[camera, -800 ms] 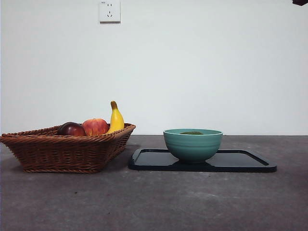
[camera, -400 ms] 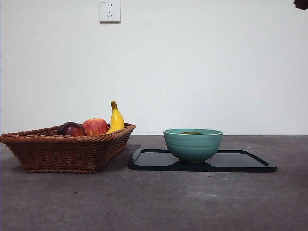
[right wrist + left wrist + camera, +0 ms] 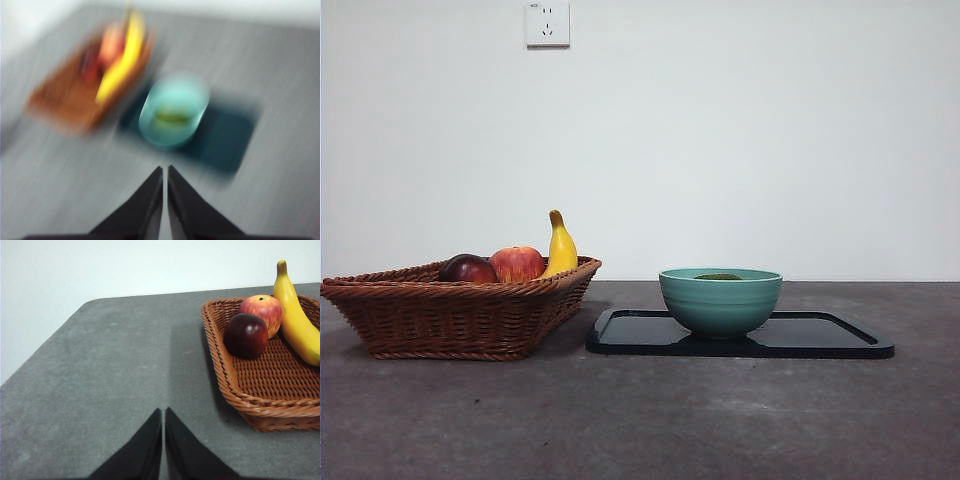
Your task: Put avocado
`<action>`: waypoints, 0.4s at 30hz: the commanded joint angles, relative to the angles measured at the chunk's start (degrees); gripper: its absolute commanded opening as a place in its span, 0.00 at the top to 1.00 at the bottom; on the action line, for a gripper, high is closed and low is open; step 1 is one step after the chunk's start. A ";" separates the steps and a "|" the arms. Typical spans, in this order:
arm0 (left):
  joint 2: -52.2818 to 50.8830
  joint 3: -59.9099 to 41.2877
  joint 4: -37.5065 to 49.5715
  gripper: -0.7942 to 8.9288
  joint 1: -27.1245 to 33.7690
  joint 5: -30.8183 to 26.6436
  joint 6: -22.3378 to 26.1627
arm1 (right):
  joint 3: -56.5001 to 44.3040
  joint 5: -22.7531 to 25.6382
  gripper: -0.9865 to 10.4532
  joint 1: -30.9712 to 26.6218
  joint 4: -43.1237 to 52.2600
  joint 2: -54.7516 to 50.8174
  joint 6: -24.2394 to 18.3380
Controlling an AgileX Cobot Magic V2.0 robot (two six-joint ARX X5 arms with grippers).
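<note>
Avocado in the teal bowl

The avocado (image 3: 719, 276) lay inside the teal bowl (image 3: 720, 302) on the black tray (image 3: 820, 336), right of the wicker basket (image 3: 460, 310). Both pincers, left (image 3: 163, 412) and right (image 3: 165, 171), were pressed together, empty, above the tabletop (image 3: 640, 420).

The tabletop (image 3: 720, 420) is dark grey with a fine speckled texture, and the wall (image 3: 720, 150) is plain white with a white socket (image 3: 548, 23). The basket (image 3: 460, 315) is reddish-brown woven wicker. In it are a yellow banana (image 3: 560, 248) with a brownish tip, a red apple (image 3: 518, 263) with yellow streaks, and a dark red-purple fruit (image 3: 468, 268). The bowl (image 3: 720, 300) is teal with faint horizontal rings; the avocado (image 3: 718, 276) inside is dark green. The tray (image 3: 820, 335) is glossy black. Both tools, left (image 3: 163, 412) and right (image 3: 165, 171), are black
</note>
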 commanded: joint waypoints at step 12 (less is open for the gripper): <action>-0.07 -1.20 0.87 0.91 0.13 0.02 -0.31 | -35.87 3.54 0.91 -12.98 41.66 -18.51 -4.20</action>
